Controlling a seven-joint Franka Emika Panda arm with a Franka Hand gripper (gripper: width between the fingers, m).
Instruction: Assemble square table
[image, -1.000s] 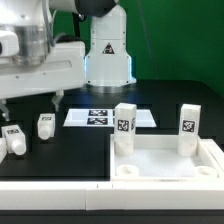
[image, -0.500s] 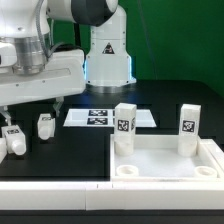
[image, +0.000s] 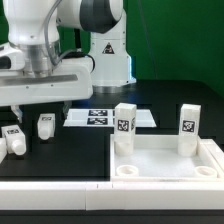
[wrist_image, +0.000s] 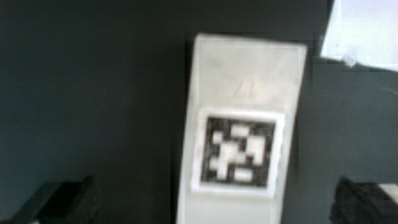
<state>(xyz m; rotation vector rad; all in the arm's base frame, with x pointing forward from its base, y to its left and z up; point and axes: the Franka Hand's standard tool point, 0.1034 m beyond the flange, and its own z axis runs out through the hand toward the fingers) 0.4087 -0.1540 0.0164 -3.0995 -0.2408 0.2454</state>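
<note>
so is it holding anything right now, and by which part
nothing is held: the fingers are open and stand clear on either side of the white table leg below them

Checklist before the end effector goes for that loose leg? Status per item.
1. End effector open: ok, fingers stand wide apart.
2. Nothing held: ok.
3. Loose leg between the fingers: ok, one finger on each side, no contact.
4. Height above the leg: cannot tell.
5. Tabletop has free corners: ok, front corner holes are open.
6. Standing legs fully seated: cannot tell; both look upright.
</note>
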